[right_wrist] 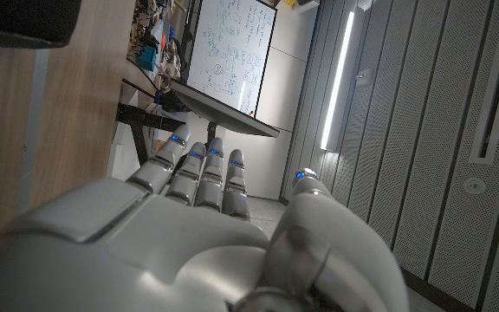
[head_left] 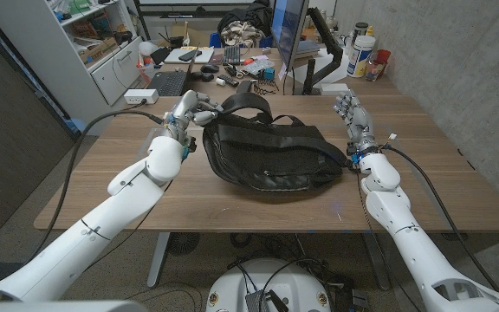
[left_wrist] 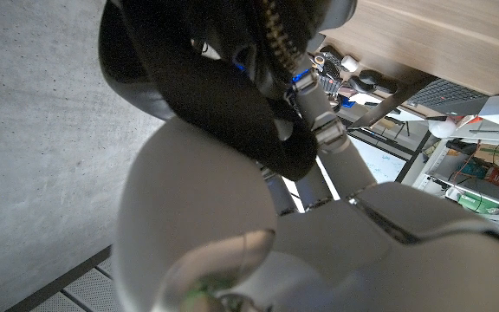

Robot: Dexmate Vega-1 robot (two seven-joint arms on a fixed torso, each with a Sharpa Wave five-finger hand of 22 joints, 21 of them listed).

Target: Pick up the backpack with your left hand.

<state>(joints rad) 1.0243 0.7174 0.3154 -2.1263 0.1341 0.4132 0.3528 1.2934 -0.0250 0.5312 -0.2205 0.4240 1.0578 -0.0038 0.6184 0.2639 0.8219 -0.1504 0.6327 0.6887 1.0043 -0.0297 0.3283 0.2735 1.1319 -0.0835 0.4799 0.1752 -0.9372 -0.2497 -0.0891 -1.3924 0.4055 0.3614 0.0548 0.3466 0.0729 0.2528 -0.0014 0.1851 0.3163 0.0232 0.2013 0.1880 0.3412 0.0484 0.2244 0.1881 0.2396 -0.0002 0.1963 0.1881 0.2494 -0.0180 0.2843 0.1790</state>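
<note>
- Wooden table (head_left: 102, 178) fills my head view, with a cluttered desk and shelving behind it; I work from the near edge so both arms reach in from below.
- My left hand's fingers (head_left: 199, 105) curl around the backpack's top handle (head_left: 243, 106); the left wrist view shows them hooked under that dark loop (left_wrist: 232, 113), next to the zipper teeth. I judge this a closed grip, taken at the handle because that is the part meant to carry the weight.
- Left hand (head_left: 187, 111) sits at the bag's far left corner, wrist raised off the wood, so the pull can go straight up.
- Backpack (head_left: 267, 156), black and slumped, lies on its side at the table's middle; its body looks to be resting on the surface, so I judge the lift not yet done.
- Right hand (head_left: 351, 117) stands just beside the bag's right end, fingers straight, side by side and holding nothing. I keep it out of the way, since the task belongs to the left.
</note>
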